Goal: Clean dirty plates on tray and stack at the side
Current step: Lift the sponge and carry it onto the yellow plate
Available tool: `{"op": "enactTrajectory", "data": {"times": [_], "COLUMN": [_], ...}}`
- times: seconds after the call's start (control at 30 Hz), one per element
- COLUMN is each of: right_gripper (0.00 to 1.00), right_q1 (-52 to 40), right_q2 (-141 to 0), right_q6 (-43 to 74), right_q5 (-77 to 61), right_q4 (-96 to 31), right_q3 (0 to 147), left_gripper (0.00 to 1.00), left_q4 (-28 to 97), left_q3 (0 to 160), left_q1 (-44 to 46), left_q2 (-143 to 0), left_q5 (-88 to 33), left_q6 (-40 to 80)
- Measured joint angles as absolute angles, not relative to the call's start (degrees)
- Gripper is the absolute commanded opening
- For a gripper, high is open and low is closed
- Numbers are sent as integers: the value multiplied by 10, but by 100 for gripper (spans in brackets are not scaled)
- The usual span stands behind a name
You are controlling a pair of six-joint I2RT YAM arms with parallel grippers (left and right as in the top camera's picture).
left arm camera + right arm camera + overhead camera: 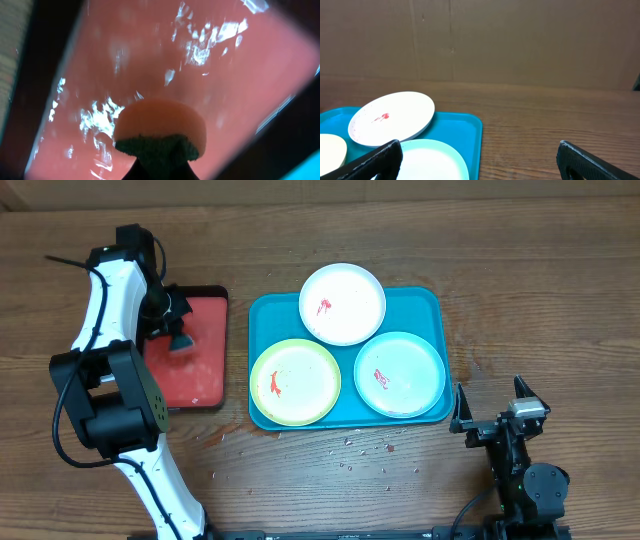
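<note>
Three plates are sitting on the turquoise tray (pixel 262 315). The white plate (pixel 342 303) at the back is leaning over the rims of the lime-green plate (pixel 295 382) and the mint plate (pixel 400 374). They are looking light, stiff and probably slick with sauce, so pinching a raised rim seems wisest. The left gripper (pixel 178 330) is clenching a sponge (pixel 160 127) over the red tray (pixel 200 375). The right gripper (pixel 490 402) is waiting above the counter (pixel 560 300) beside the turquoise tray, its fingers (pixel 375 160) spread wide and holding nothing.

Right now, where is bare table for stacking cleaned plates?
Bare wood lies right of the large turquoise plastic tray, beyond the open right gripper, and along the far edge. Crowded: three small round plastic plates fill that tray; only a narrow gap separates it from the smaller red tray, where the left gripper holds a sponge.
</note>
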State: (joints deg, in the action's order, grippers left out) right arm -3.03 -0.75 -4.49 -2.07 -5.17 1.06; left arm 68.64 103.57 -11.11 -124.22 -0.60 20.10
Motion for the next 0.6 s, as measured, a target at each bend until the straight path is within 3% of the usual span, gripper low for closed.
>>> {"op": "enactTrajectory", "data": {"times": [0.37, 0.6], "right_gripper": [100, 100], "right_q1": [-30, -30], "right_q2": [-8, -8], "right_q6": [-45, -45], "right_q5": [-21, -21], "right_q4": [-52, -52], "right_q3": [11, 11], "left_gripper": [4, 4], "left_q4": [746, 639], "left_q3": [1099, 974], "left_q1": [-111, -111], "left_q2": [-1131, -1138], "left_q5": [-14, -8], "left_q6": [180, 180]}}
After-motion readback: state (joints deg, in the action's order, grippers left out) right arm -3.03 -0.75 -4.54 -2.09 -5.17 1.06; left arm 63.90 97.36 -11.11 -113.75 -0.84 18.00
